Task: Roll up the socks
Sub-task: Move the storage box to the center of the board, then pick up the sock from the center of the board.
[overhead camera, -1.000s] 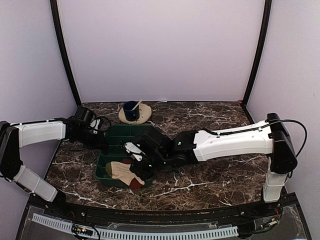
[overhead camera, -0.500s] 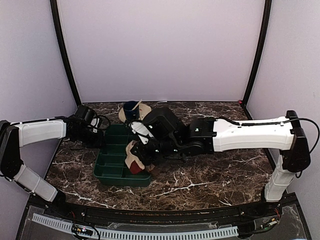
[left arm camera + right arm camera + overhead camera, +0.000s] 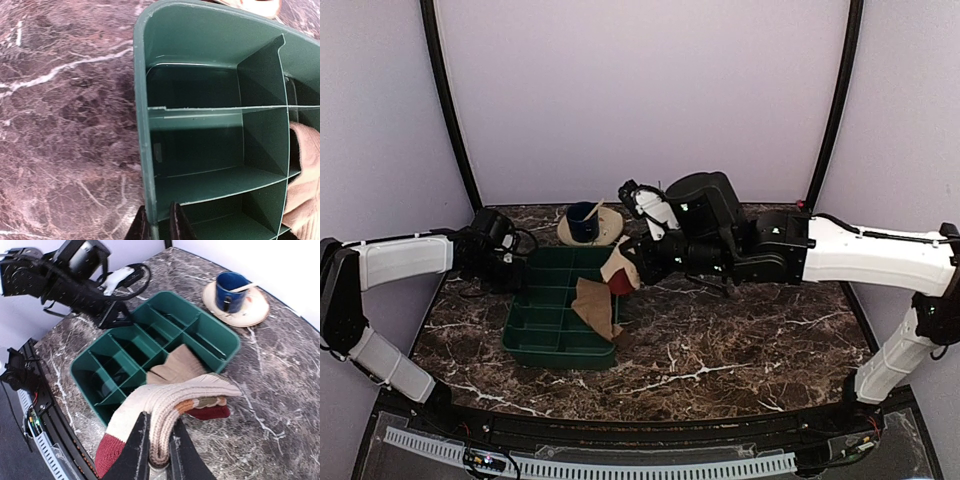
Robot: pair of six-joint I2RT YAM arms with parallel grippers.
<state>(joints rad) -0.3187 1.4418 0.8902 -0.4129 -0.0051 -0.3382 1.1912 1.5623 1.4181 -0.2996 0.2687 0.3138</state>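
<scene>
The socks are tan ribbed cloth with dark red and olive patches. My right gripper is shut on a fold of one and holds it in the air; the other lies in the tray. In the top view the held one hangs as a tan flap from the right gripper, over the right side of the green divided tray. A tan piece shows at the right edge of the left wrist view. My left gripper is shut on the tray's left wall, one finger outside and one inside.
A beige saucer with a blue cup and a spoon stands at the back, behind the tray. The left arm's cables lie by the tray's far left corner. Dark marble table spreads to the right.
The right gripper has lifted one sock out of the tray and carried it up and back to the right. The left gripper has closed on the tray wall.
</scene>
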